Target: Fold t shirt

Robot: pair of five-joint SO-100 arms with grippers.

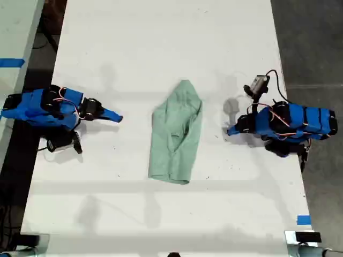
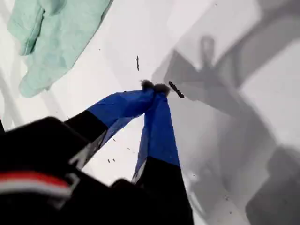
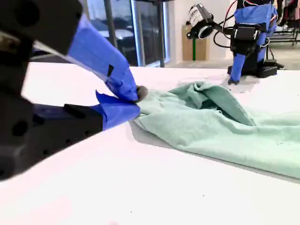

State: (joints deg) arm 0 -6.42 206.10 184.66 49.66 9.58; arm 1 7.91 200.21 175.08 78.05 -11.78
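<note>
The t shirt (image 1: 176,136) lies wrinkled and partly folded mid-counter (image 1: 161,43), between your arms. Your first claw (image 1: 230,130), at the exterior view's right, is pinched together over bare counter. Your second claw (image 1: 119,118), opposite, is also together. Its tips hide the shirt's edge in its wrist view, but the exterior view shows a gap.

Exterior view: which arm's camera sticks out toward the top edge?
The arm on the exterior view's right: its silver camera juts toward the top. The other arm has a dark one toward the bottom.
</note>
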